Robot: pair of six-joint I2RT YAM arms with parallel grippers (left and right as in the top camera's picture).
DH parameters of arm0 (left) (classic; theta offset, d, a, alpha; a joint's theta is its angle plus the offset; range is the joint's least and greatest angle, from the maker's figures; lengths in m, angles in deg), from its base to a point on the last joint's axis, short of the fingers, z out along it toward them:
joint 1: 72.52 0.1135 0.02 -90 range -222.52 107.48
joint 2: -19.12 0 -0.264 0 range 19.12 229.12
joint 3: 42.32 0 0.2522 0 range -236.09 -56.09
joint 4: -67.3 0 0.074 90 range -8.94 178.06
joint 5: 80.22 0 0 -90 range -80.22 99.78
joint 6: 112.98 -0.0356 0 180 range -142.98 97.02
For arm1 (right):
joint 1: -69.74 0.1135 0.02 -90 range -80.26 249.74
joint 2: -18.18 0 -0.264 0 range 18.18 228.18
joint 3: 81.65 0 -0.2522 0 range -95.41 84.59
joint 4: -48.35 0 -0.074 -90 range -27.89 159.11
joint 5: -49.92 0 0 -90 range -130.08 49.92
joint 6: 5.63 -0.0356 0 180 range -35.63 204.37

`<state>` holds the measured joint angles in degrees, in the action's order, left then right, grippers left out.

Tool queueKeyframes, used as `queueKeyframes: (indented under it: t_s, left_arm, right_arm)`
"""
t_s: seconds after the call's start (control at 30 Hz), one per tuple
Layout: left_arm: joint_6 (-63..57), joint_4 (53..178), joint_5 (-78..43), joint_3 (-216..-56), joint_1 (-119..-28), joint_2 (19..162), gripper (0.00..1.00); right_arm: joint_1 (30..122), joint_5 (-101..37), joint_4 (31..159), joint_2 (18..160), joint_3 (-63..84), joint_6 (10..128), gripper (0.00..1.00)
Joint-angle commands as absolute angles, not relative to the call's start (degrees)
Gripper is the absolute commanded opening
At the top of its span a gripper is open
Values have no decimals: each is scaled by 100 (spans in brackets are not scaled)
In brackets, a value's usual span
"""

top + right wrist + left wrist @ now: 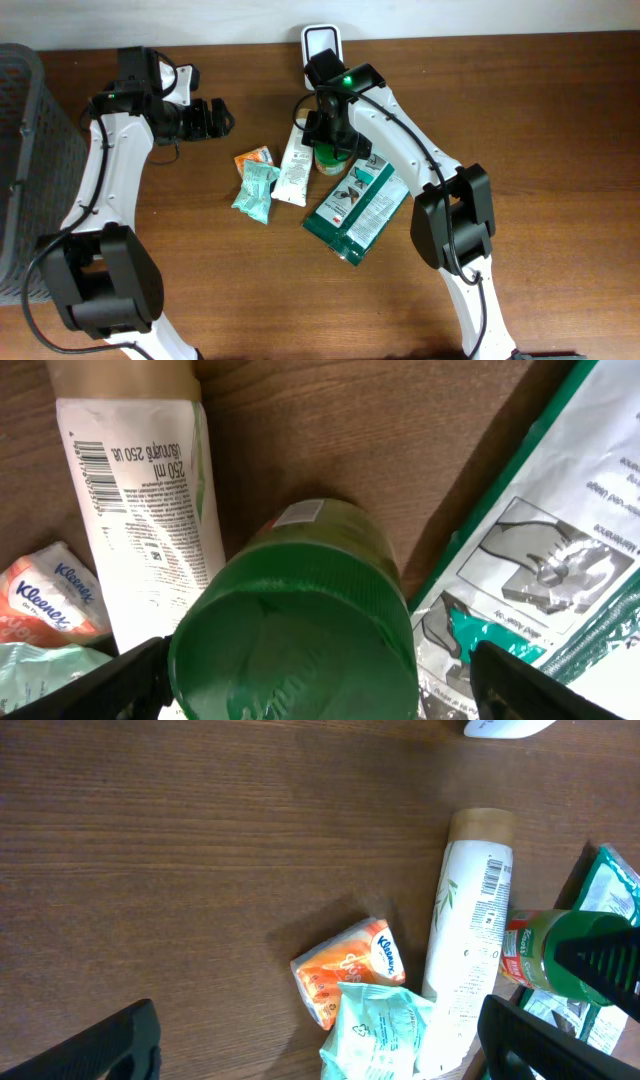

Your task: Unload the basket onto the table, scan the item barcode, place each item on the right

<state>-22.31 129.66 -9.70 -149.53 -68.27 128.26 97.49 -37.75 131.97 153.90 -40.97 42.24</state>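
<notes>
I saw right gripper [320, 678] directly over the upright green-lidded jar [295, 645], jaws apart astride its lid; contact unclear. Jar stood between tube [140, 510] and pouch [545, 540]. Left gripper [216, 117] spread wide, farther off.

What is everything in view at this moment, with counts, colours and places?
table: 1, brown wood, under everything
basket: 1, grey mesh, left edge
scanner: 1, white and black, far edge, centre
tissue pack: 1, orange, left of the tube
soft packet: 1, pale mint, just nearer than the tissue pack
tube: 1, white with tan cap, lying flat, barcode facing up, centre
jar: 1, green lid, red label, between tube and pouch
pouch: 1, green and white, flat, right of the jar
left gripper: 1, black, open, empty, above bare table left of the items
right gripper: 1, black, open, fingers either side of the jar lid
</notes>
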Motion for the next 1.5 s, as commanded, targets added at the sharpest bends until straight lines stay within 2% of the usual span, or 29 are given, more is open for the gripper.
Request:
queueKeyframes:
  t_s: [0.0,0.1,0.17,0.2,0.23,0.3,0.6,0.73,0.8,0.97,1.07,1.1,1.13,1.2,1.23,1.3,1.33,1.37,1.47]
  left_arm:
    - [-2253,12972,-972,-15089,-6823,12901,99]
    - [-2253,12972,-972,-15089,-6823,12901,99]
    - [-2253,12972,-972,-15089,-6823,12901,99]
    - [-2253,12972,-972,-15089,-6823,12901,99]
    - [-2253,12972,-972,-15089,-6823,12901,99]
    - [-2253,12972,-972,-15089,-6821,12901,99]
    - [-2253,12972,-972,-15089,-6823,12901,99]
    - [-2253,12972,-972,-15089,-6823,12901,99]
    - [-2253,12972,-972,-15089,-6821,12901,99]
    - [-2253,12972,-972,-15089,-6823,12901,99]
    - [-2253,12972,-972,-15089,-6810,12901,99]
    - [-2253,12972,-972,-15089,-6810,12901,99]
    - [-2253,12972,-972,-15089,-6812,12901,99]
    - [-2253,12972,-972,-15089,-6812,12901,99]
    - [-2253,12972,-972,-15089,-6812,12901,99]
    - [-2253,12972,-972,-15089,-6810,12901,99]
    - [-2253,12972,-972,-15089,-6812,12901,99]
    - [-2253,12972,-972,-15089,-6812,12901,99]
    - [-2253,12972,-972,-15089,-6819,12901,99]
  right_arm:
    - [9760,-4084,13180,15464,-4007,4235,84]
    - [9760,-4073,13187,15464,-4007,4235,72]
    - [9758,-4075,13176,15462,-4011,4318,69]
    - [9749,-4073,13176,15462,-4011,4781,68]
    - [9749,-4073,13176,15462,-4011,5201,60]
    - [9749,-4073,13178,15460,-4014,6051,51]
    - [9755,-3708,13372,15364,-4390,11253,50]
    - [9753,-2656,13639,15364,-4390,13201,48]
    - [9749,-2468,13654,15364,-4390,13686,48]
    - [9749,-2422,13801,15364,-4390,15935,60]
    - [9729,-2571,13829,15364,-4390,16044,61]
    - [9710,-2571,13873,15364,-4390,16040,70]
    - [9699,-2573,13897,15364,-4390,15939,85]
    - [9701,-2571,13888,15364,-4486,15205,99]
    - [9703,-2571,13888,15364,-4569,14796,98]
    - [9712,-2571,13962,15355,-4991,12809,98]
    - [9710,-2571,14111,15355,-5286,11150,98]
    - [9703,-2560,14247,15355,-5463,10375,98]
    - [9712,-2505,14406,15368,-5447,9666,99]
